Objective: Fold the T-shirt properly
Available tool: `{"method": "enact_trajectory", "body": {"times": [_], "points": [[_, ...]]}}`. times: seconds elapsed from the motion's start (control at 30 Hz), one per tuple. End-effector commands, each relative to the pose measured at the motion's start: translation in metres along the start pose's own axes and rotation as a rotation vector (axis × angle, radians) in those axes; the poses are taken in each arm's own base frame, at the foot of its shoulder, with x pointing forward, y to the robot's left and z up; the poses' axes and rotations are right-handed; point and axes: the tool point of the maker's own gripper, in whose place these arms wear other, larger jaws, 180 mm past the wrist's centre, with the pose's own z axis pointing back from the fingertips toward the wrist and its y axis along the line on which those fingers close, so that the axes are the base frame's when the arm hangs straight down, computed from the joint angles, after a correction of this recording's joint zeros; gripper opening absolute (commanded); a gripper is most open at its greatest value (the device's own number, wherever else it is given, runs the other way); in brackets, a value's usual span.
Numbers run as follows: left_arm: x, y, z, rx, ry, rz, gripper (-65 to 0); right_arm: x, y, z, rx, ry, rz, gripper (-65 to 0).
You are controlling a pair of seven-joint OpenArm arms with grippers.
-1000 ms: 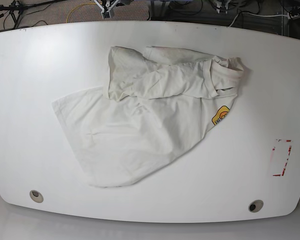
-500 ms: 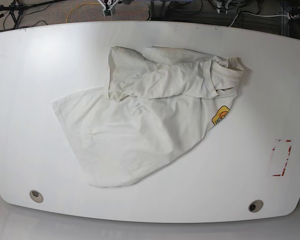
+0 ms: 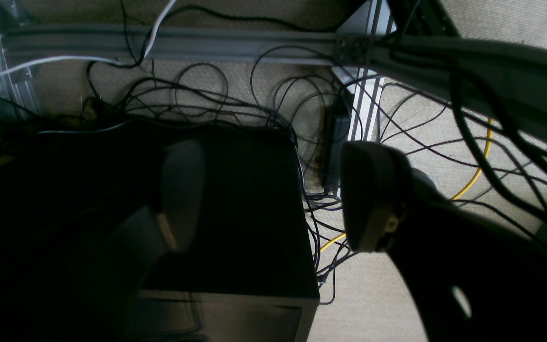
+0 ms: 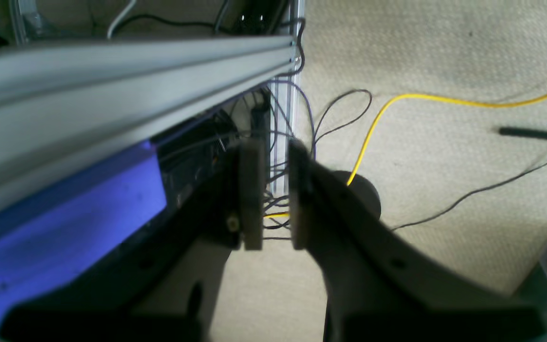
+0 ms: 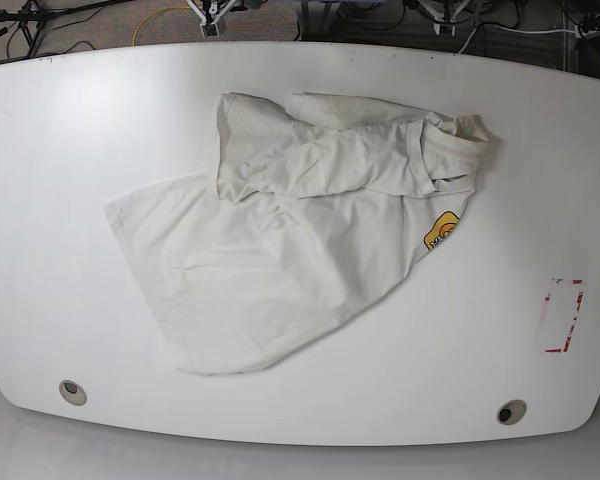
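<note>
t-shirt (image 5: 290, 240) crumpled on table (image 5: 70, 150); left tool (image 3: 273, 199) spread, right tool (image 4: 269, 190) slightly apart, both off-table, empty.

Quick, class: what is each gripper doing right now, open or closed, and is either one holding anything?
Left gripper: open, holding nothing.
Right gripper: nearly closed with a narrow gap, holding nothing.

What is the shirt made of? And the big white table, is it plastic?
The T-shirt looks like soft woven or knit cloth, probably cotton: matte off-white, lying in loose wrinkles and folds. Its logo patch looks like a smoother printed or stitched piece. The table looks hard and smooth with a faint sheen, maybe plastic or coated wood; the pictures cannot settle which.
</note>
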Motion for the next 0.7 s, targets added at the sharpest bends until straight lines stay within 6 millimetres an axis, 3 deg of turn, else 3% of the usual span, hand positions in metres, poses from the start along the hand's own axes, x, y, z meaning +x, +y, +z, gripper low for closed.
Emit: {"method": "enact_trajectory", "body": {"times": [0.0,0.5,0.67], "points": [[-0.0044,0.0040,0.0018,0.006,0.004,-0.005,-23.6,-0.0014,-0.0013,0.0017,0.002,-0.005,-0.003,-56.4],[-0.0042,0.0032,0.0027,0.005,-0.002,0.002,-24.0,-0.0004,-0.0008,0.0022,0.002,-0.012,-0.003,-56.4],[0.0023,0.0005,0.0114,-0.004,-0.053,-0.005,-24.0,-0.0003,-0.0053,0.0116,-0.016,-0.041,0.016,-56.4]]}}
